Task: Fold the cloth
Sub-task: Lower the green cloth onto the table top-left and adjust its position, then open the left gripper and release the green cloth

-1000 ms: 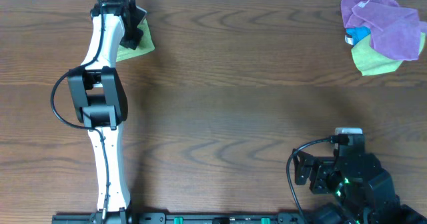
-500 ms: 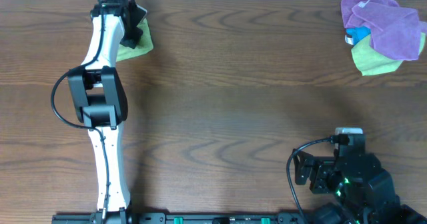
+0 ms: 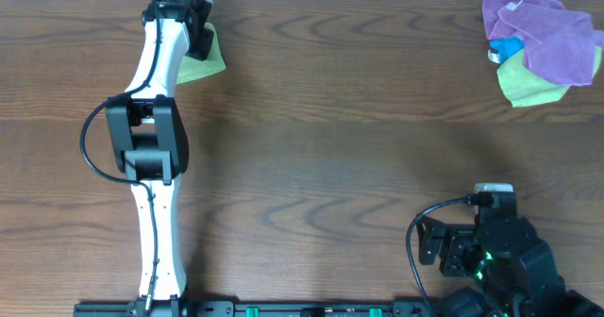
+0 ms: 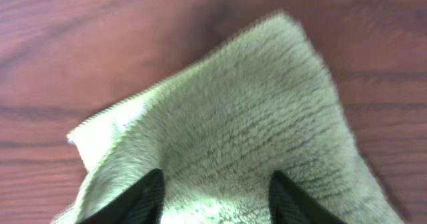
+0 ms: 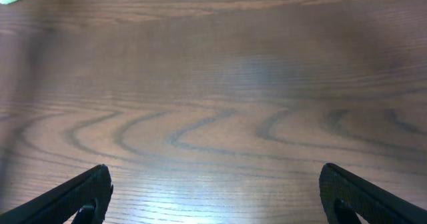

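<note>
Left tool: my left tool (image 4: 219, 189) is over the light lime-green textured cloth (image 4: 253, 117), fingers spread, holding nothing; can't tell if the tips touch the fabric.
Right tool: my right tool (image 5: 213, 177) is parked at the near right of the dark brown wooden counter (image 3: 359, 166), fingers wide apart, holding nothing.
Cloth: far-left corner of the counter, close to the far edge, mostly hidden under my left arm in the overhead view.
Progress: it shows as a small compact patch, and a doubled layer shows at its left edge, so I judge at least one fold is in.
Left: maybe a final fold or flattening; can't tell from this.
Edges: one corner points away from me; the far counter edge is close, so there is little room to push outward.
Room: bare wood stretches toward the middle; the purple cloth (image 3: 540, 34) bunched with a yellower green cloth (image 3: 528, 91) is well apart at far right.
</note>
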Robot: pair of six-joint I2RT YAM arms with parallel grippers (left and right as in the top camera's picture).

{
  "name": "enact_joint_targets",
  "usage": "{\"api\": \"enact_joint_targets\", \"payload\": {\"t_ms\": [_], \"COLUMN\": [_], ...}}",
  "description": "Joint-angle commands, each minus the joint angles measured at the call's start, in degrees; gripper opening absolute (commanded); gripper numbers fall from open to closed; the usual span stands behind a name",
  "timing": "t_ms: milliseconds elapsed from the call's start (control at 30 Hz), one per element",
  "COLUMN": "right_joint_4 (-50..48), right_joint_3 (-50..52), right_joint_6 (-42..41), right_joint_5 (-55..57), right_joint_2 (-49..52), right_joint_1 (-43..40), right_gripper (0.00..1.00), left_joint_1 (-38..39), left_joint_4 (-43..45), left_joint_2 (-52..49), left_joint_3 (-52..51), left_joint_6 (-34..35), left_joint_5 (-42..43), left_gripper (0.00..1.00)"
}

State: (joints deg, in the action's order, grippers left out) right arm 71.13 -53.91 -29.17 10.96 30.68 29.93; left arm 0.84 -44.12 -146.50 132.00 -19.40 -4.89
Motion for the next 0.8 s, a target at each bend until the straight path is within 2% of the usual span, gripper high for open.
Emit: {"api": "enact_joint_targets", "payload": {"t_ms": [0, 200, 367, 467, 633, 767], "right_joint_4": [0.13, -0.5, -2.73, -4.94, -7.56, -6.8], "right_joint_3": [0.09, 0.09, 0.09, 0.09, -0.07, -1.92], "right_joint_6": [-0.79, -0.76, -0.79, -0.81, -0.74, -0.5], "right_joint_5": [0.85, 1.14, 1.46, 4.07, 8.07, 6.36], "right_joint_2": [-0.17, -0.17, -0.17, -0.17, -0.17, -0.17], "right_joint_1": [0.48, 0.48, 0.48, 0.48, 0.48, 0.48], "right_gripper": [0.99, 0.99, 0.99, 0.99, 0.99, 0.99], "left_joint_1": [-0.02, 0.09, 0.0, -0.04, 1.14, 2.73], "left_joint_4": [0.0, -3.96, -11.58, -17.33, -29.44, -38.25], "left_joint_2": [4.7, 9.33, 15.17, 19.17, 28.2, 36.61], "left_joint_3": [0.61, 0.61, 0.61, 0.61, 0.61, 0.59], "left_joint_6": [1.29, 5.99, 11.65, 19.28, 19.82, 19.82], "left_joint_5": [-0.04, 1.46, 13.14, 16.94, 17.59, 17.49], "left_gripper": [0.96, 0.95, 0.95, 0.95, 0.95, 0.95]}}
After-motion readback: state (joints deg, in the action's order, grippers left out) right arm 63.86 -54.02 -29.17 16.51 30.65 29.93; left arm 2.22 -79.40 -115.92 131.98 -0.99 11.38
